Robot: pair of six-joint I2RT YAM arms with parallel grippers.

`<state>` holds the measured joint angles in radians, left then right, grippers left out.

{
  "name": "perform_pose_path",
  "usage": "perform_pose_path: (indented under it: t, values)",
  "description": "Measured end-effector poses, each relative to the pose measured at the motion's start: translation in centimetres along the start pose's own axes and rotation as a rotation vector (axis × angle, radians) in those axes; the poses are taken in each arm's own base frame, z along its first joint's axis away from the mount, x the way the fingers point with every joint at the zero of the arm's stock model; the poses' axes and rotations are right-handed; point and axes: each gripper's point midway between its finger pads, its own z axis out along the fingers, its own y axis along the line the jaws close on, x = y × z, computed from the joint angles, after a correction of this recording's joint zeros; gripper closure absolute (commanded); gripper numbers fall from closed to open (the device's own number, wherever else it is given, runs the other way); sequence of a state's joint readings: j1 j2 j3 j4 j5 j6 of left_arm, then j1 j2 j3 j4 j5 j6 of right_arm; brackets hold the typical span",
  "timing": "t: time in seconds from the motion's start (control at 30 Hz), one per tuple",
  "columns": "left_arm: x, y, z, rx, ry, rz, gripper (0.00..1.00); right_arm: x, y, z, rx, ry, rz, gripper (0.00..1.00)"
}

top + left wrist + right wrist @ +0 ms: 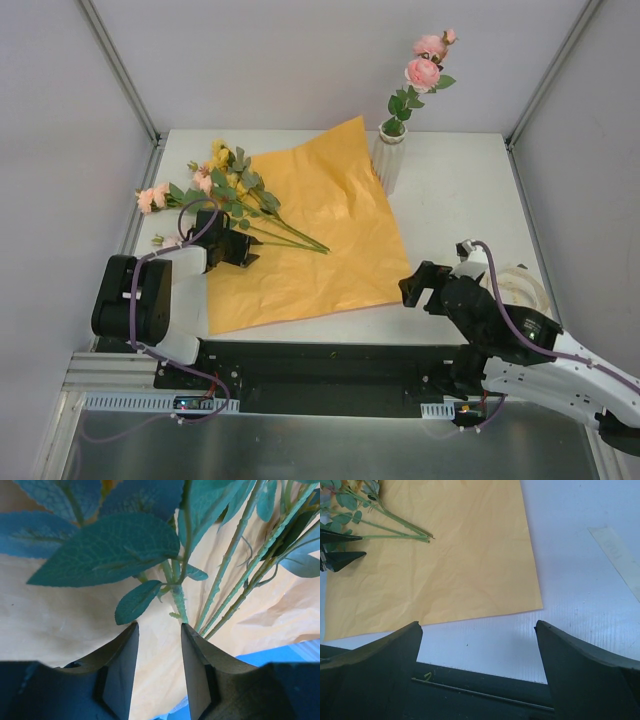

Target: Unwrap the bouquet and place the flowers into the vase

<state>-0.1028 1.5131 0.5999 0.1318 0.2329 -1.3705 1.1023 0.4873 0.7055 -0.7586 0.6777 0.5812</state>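
White table under a crumpled orange paper sheet, centre frame: left gripper half-narrowed at thin green flower stems (nothing pinched yet), right gripper wide, empty, lower right.

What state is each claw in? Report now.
Left claw: part open, tips at the flowers, no grip visible.
Right claw: wide open, empty.

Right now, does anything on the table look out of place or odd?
The loose flowers lie half off the orange paper, pink heads near the left edge of the table. One pink rose stem stands in the vase, leaning right. Nothing looks spilled or broken.
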Motion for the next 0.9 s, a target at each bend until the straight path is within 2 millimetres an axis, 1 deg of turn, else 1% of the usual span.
perform_pose_path:
  t: [0.2,0.37,0.43,0.53,0.7,0.8,0.9]
  values:
    - [-0.6,-0.4,-0.4,0.018,-0.038,0.0,0.65,0.4,-0.1,0.2,0.016,0.014,-0.004,0.01]
    - [-1.5,-2.0,-2.0,0.086,-0.113,0.011,0.59,1.0,0.1,0.8,0.036,0.038,-0.031,0.01]
    - [-1.8,-2.2,-2.1,0.09,-0.129,0.006,0.58,1.1,0.3,1.0,0.038,0.043,-0.035,0.01]
    - [-1.9,-2.1,-1.8,0.072,-0.128,-0.014,0.58,1.2,0.4,1.1,0.038,0.047,-0.036,0.01]
    - [-2.2,-2.2,-0.7,0.041,-0.121,-0.048,0.57,1.1,0.4,1.1,0.037,0.046,-0.036,0.01]
    - [-2.4,-2.7,-0.1,0.031,-0.121,-0.056,0.58,1.0,0.4,1.0,0.033,0.042,-0.031,0.01]
    - [-2.7,-3.2,0.2,0.025,-0.129,-0.063,0.64,1.0,0.4,0.9,0.031,0.04,-0.029,0.01]
